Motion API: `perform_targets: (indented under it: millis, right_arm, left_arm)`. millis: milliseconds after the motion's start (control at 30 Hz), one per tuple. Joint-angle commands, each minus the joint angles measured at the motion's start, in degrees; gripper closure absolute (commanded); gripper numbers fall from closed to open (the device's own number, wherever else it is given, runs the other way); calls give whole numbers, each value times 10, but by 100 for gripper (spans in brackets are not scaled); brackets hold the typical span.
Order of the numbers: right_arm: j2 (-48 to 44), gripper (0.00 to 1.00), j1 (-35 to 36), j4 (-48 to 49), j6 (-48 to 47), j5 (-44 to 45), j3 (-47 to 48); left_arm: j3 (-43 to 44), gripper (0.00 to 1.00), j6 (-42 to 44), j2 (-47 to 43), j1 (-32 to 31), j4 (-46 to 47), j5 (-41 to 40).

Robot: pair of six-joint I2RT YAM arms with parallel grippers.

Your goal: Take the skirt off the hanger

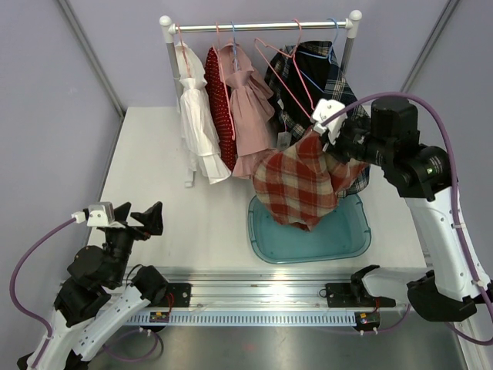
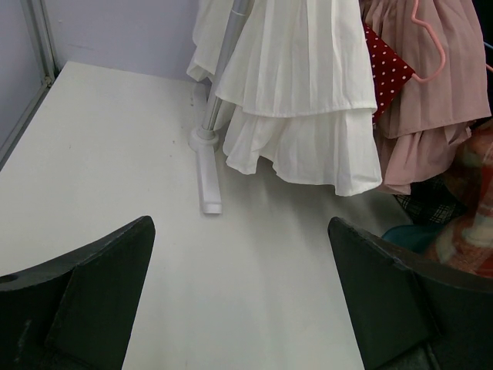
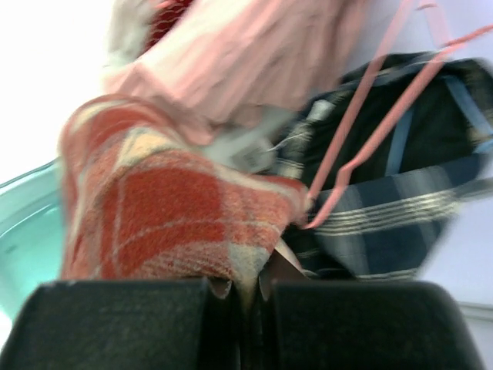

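Note:
A red and cream plaid skirt (image 1: pixel 302 185) hangs bunched from my right gripper (image 1: pixel 323 129), which is shut on its waist edge, above the teal tub (image 1: pixel 348 235). In the right wrist view the skirt (image 3: pixel 162 208) is pinched between my closed fingers (image 3: pixel 347 324). A pink hanger (image 1: pixel 283 77) hangs bare on the rail, tilted toward the skirt; it shows in the right wrist view (image 3: pixel 362 131), its corner touching the skirt's edge. My left gripper (image 1: pixel 139 218) is open and empty high over the table at the left, also shown in the left wrist view (image 2: pixel 241 254).
A white rack (image 1: pixel 262 26) holds a white dress (image 1: pixel 199 123), a red dotted garment (image 1: pixel 222 108), a pink dress (image 1: pixel 248 108) and a dark plaid garment (image 1: pixel 312 73) on a blue hanger. The rack's foot (image 2: pixel 206 181) stands on the white table.

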Motion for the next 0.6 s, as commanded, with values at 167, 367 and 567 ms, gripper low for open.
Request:
perform_targets:
  millis: [167, 367, 567]
  right_arm:
    - [-92, 100, -2, -136, -92, -289, -87]
    - [-145, 100, -2, -180, -123, -287, -210]
    - [-175, 100, -3, -46, -25, -148, -351]
  left_arm:
    - [-1, 1, 10, -8, 1, 32, 14]
    - [-1, 1, 11, -8, 1, 33, 19]
    - [-2, 1, 12, -8, 1, 34, 24]
